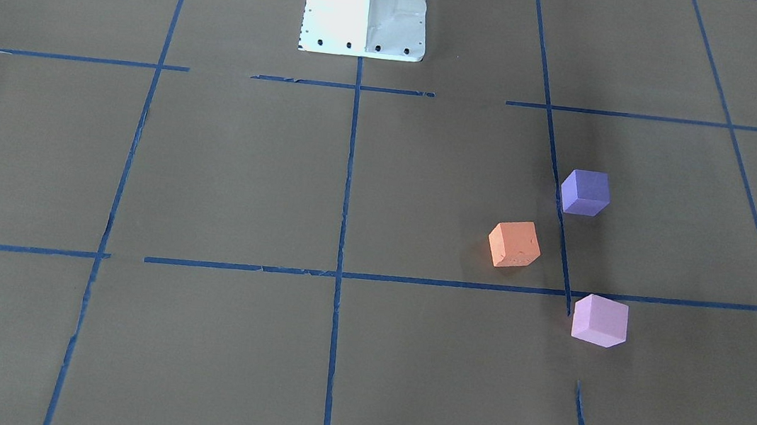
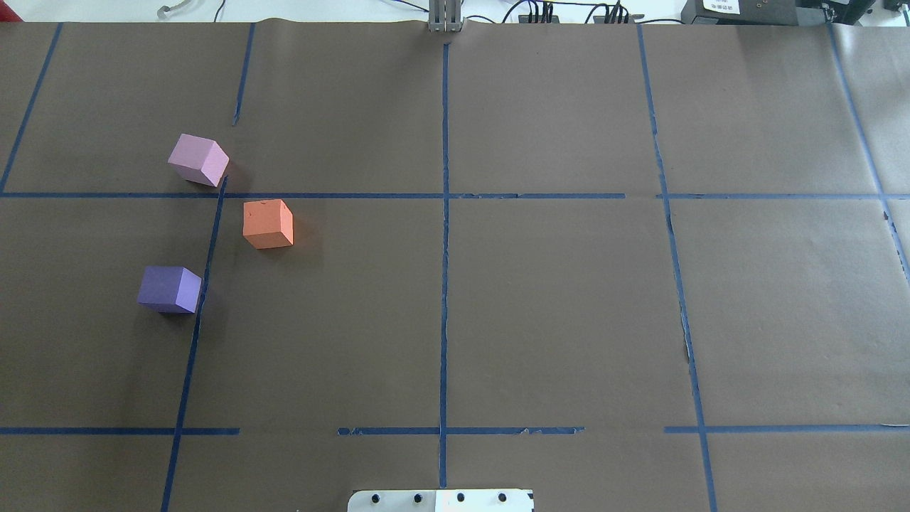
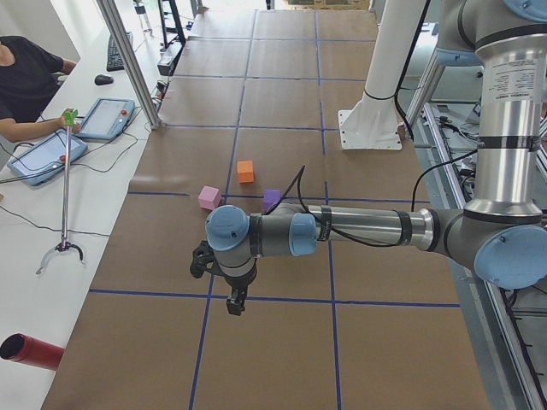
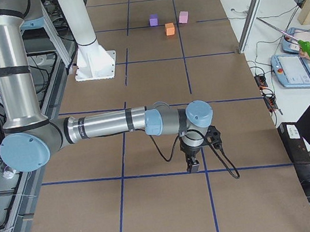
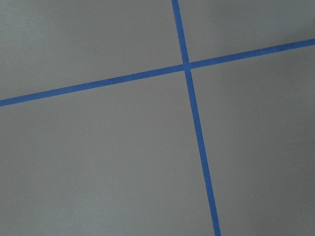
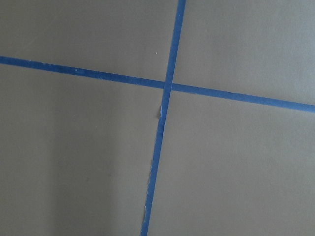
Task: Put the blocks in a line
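Observation:
Three blocks lie apart on the brown table on the robot's left side. In the overhead view the orange block [image 2: 268, 224] sits between the pale pink block [image 2: 198, 160], farther from the robot, and the dark purple block [image 2: 169, 289], nearer to it. They form a bent row, with the orange one offset toward the table's centre. My left gripper [image 3: 235, 303] shows only in the exterior left view, pointing down well short of the blocks. My right gripper [image 4: 193, 166] shows only in the exterior right view, far from them. I cannot tell whether either is open or shut. Both wrist views show only bare paper and tape.
Blue tape lines [image 2: 444, 213] mark a grid on the brown paper. The robot's white base plate [image 1: 365, 18] stands at the table's robot side. An operator [image 3: 26, 81] with tablets sits beside the table, and a red cylinder [image 3: 30, 352] lies by the table's end on the robot's left.

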Controlling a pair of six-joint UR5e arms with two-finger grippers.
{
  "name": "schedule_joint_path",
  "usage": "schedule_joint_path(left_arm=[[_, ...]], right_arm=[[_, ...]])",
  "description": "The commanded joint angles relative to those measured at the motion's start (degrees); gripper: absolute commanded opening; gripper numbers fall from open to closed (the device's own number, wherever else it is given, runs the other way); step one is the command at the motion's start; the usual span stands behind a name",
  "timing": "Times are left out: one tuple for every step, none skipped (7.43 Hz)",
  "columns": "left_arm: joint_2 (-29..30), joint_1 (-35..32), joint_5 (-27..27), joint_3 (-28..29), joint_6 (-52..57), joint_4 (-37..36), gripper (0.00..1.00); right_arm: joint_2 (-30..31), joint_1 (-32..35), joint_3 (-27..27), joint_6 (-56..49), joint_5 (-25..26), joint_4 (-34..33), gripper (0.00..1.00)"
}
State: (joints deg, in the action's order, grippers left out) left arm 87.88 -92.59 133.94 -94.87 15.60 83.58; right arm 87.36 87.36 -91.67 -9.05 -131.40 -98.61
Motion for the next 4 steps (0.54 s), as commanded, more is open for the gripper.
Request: schedule_joint_path(left_arm=[[-0.2, 0.0, 0.0, -0.6, 0.3, 0.0, 1.0], [0.2, 0.0, 0.0, -0.6, -0.2, 0.0, 1.0], [0.9, 0.1, 0.0, -0.2, -0.1, 0.0, 1.0], [2.1, 0.0, 0.0, -1.0, -1.7, -0.1, 1.0]], right_arm=[[0.0, 0.0, 0.0, 0.0, 0.0, 0.0, 1.0], [0.0, 0.0, 0.0, 0.0, 0.0, 0.0, 1.0], [0.0, 0.0, 0.0, 0.0, 0.0, 0.0, 1.0], [0.0, 0.0, 0.0, 0.0, 0.0, 0.0, 1.0]])
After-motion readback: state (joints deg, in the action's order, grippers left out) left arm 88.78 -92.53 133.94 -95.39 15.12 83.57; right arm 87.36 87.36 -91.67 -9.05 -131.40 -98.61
